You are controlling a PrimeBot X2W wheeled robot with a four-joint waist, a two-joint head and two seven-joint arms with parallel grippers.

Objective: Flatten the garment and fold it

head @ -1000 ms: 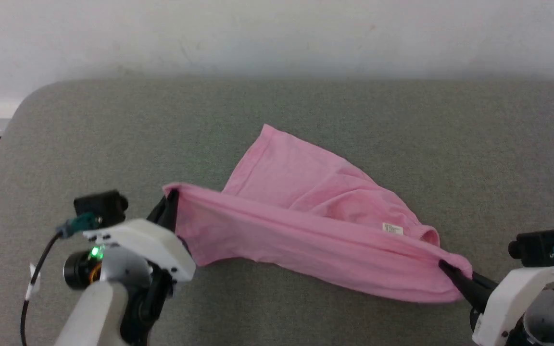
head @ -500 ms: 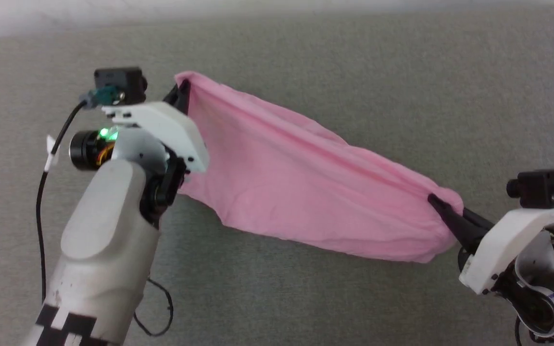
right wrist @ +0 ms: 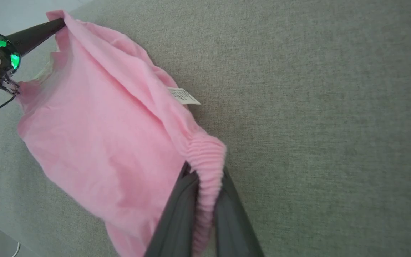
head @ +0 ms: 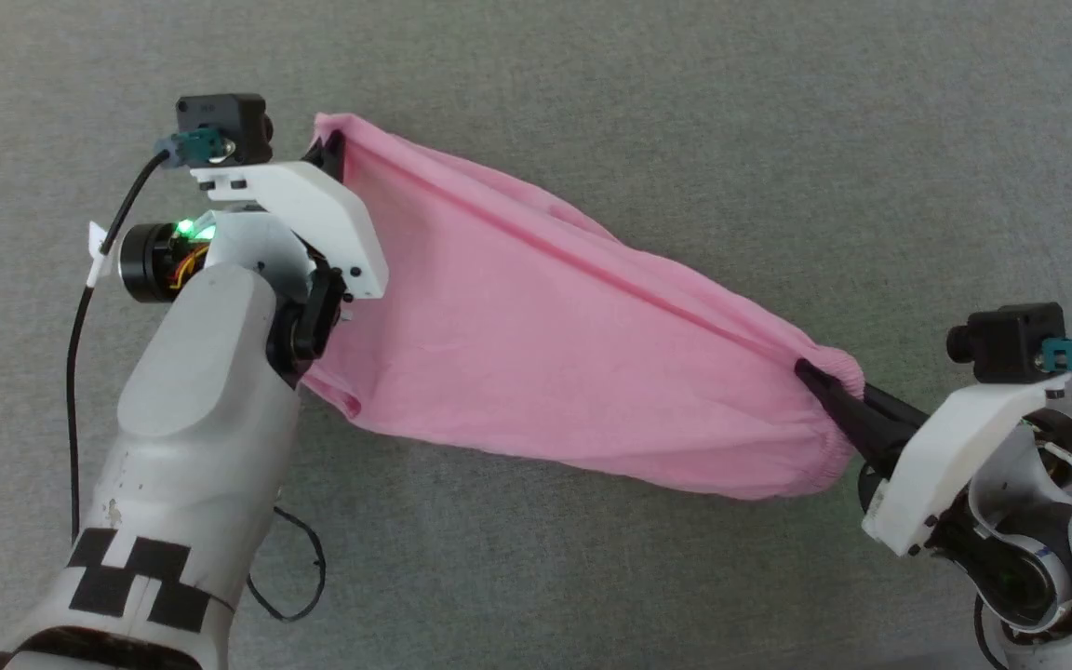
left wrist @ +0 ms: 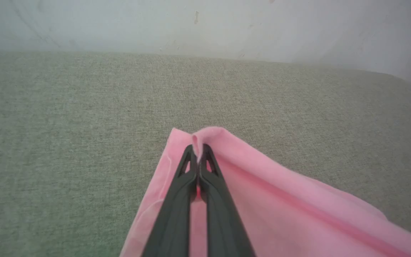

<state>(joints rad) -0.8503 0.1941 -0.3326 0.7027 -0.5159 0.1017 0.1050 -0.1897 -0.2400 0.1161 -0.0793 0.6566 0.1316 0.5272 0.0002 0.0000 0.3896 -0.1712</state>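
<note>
The light pink garment [head: 555, 335] hangs stretched between my two grippers above the grey cushion. My left gripper [head: 331, 149] is shut on its upper left corner [left wrist: 198, 137]; the left wrist view shows cloth pinched between the dark fingertips [left wrist: 187, 157]. At the lower right, my right gripper [head: 806, 372] is shut on the gathered elastic band [right wrist: 207, 157]. A taut ridge runs along the top edge from one grip to the other, and the cloth sags below it. The small white tag [right wrist: 183, 95] sticks out on the far side in the right wrist view.
The grey fabric cushion [head: 685, 112] spreads wide under and around the garment. A pale wall [left wrist: 205, 25] rises behind its far edge. A black cable [head: 294, 577] loops beside my left forearm.
Both grippers lowered the garment toward the cushion and pulled it taut, so it now hangs between them. The head camera tilted down, and the wall left its view.
</note>
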